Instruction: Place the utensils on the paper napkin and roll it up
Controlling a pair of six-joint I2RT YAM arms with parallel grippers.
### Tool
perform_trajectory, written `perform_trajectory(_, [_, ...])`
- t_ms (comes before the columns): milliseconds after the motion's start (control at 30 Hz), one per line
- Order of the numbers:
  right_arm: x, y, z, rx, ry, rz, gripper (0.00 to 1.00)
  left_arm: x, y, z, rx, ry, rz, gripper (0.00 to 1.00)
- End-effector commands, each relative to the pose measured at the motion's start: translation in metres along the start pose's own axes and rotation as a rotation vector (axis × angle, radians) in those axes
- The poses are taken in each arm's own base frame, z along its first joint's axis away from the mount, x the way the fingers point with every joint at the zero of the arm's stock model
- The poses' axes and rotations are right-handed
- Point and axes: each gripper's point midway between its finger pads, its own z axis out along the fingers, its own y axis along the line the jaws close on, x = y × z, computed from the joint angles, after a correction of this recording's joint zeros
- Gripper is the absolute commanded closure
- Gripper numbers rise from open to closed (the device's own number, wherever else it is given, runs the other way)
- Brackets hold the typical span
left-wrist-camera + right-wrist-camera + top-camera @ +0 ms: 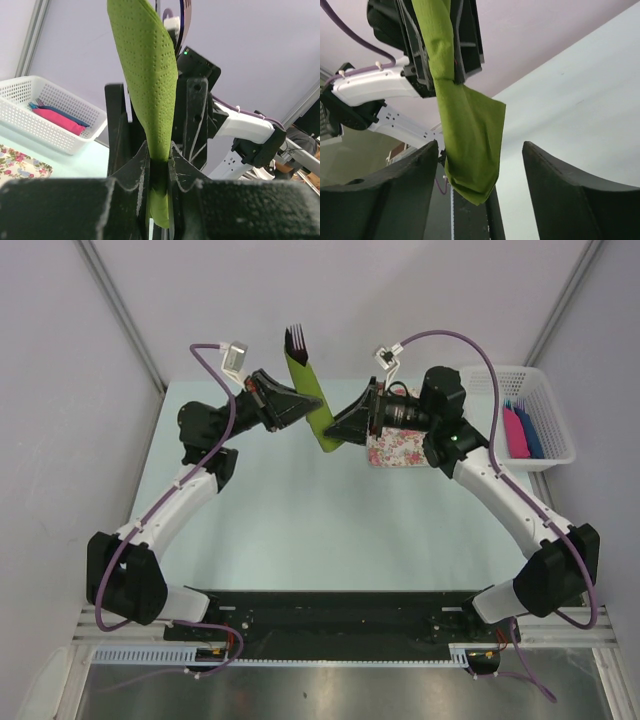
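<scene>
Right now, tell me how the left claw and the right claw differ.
The left claw is shut, pinching the rolled paper napkin; the right claw is open, jaws spread either side of the napkin's loose end without gripping it. The left claw sits higher on the roll; the right claw is at its lower end. Both meet at that one napkin.

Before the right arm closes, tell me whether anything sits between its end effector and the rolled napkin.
Nothing visible does. The lower end of the napkin hangs inside the open right end effector, with only air beside it. The left end effector is clamped on the roll higher up.
</scene>
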Motion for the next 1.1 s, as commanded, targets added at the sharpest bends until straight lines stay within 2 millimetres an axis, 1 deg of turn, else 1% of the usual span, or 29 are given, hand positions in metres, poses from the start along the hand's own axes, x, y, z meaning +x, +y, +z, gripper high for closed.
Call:
perform_trajectory(0, [-0.036,0.022,-0.006,-0.011,-0.061,-0.083,0.23,-0.022,-0.031,0.009,0.079,-0.058,0.116,1.0])
perform_trajectory(67, [-0.045,0.025,-0.005,-0.013,-0.08,-0.105,0.23,-0.021,-0.031,0.011,0.082,-0.055,0.111,1.0])
perform_trajectory(167, [-0.049,0.027,-0.003,-0.025,-0.084,-0.116,0.22,-0.02,-0.03,0.013,0.084,-0.051,0.105,1.0])
perform_trajectory(267, [-0.045,0.026,0.001,-0.033,-0.072,-0.108,0.25,-0.021,-0.03,0.015,0.083,-0.055,0.103,1.0])
perform_trajectory(300, [-0.042,0.028,0.003,-0.043,-0.063,-0.105,0.28,-0.022,-0.03,0.016,0.083,-0.059,0.105,1.0])
perform_trajectory(367, [-0.032,0.023,0.005,-0.038,-0.043,-0.074,0.32,-0.022,-0.03,0.017,0.083,-0.062,0.103,1.0])
perform_trajectory(400, [-0.027,0.025,0.006,-0.049,-0.033,-0.065,0.37,-0.022,-0.029,0.017,0.081,-0.062,0.101,1.0])
perform_trajectory(467, [-0.018,0.023,0.006,-0.045,-0.021,-0.038,0.41,-0.022,-0.028,0.018,0.08,-0.062,0.101,1.0])
perform_trajectory(500, [-0.016,0.023,0.007,-0.045,-0.019,-0.031,0.51,-0.022,-0.028,0.018,0.078,-0.063,0.1,1.0])
perform_trajectory(533, [-0.015,0.023,0.007,-0.044,-0.019,-0.025,0.55,-0.022,-0.029,0.018,0.082,-0.06,0.101,1.0])
perform_trajectory(567, [-0.014,0.022,0.007,-0.041,-0.017,-0.015,0.66,-0.021,-0.028,0.018,0.08,-0.059,0.1,1.0])
perform_trajectory(600, [-0.014,0.021,0.007,-0.04,-0.018,-0.012,0.71,-0.021,-0.027,0.018,0.079,-0.058,0.099,1.0])
perform_trajectory(700, [-0.009,0.019,0.007,-0.041,0.001,0.021,0.81,-0.021,-0.025,0.019,0.076,-0.062,0.104,1.0])
perform_trajectory(767, [-0.005,0.018,0.007,-0.046,0.014,0.054,0.81,-0.023,-0.026,0.02,0.081,-0.065,0.112,1.0])
perform_trajectory(800, [-0.001,0.017,0.007,-0.049,0.024,0.075,0.79,-0.024,-0.026,0.02,0.083,-0.067,0.116,1.0])
perform_trajectory(833, [0.0,0.017,0.007,-0.05,0.028,0.091,0.77,-0.024,-0.026,0.02,0.082,-0.066,0.116,1.0])
perform_trajectory(867, [0.002,0.017,0.007,-0.053,0.031,0.11,0.71,-0.023,-0.026,0.02,0.083,-0.064,0.121,1.0])
perform_trajectory(933, [0.005,0.017,0.006,-0.062,0.042,0.121,0.65,-0.023,-0.025,0.02,0.083,-0.066,0.13,1.0])
perform_trajectory(967, [0.006,0.018,0.007,-0.067,0.046,0.127,0.6,-0.023,-0.025,0.019,0.083,-0.066,0.131,1.0])
perform_trajectory(1033, [0.008,0.017,0.006,-0.068,0.054,0.139,0.58,-0.022,-0.025,0.019,0.085,-0.065,0.135,1.0])
perform_trajectory(1067, [0.01,0.016,0.006,-0.066,0.057,0.143,0.6,-0.022,-0.025,0.019,0.084,-0.063,0.136,1.0])
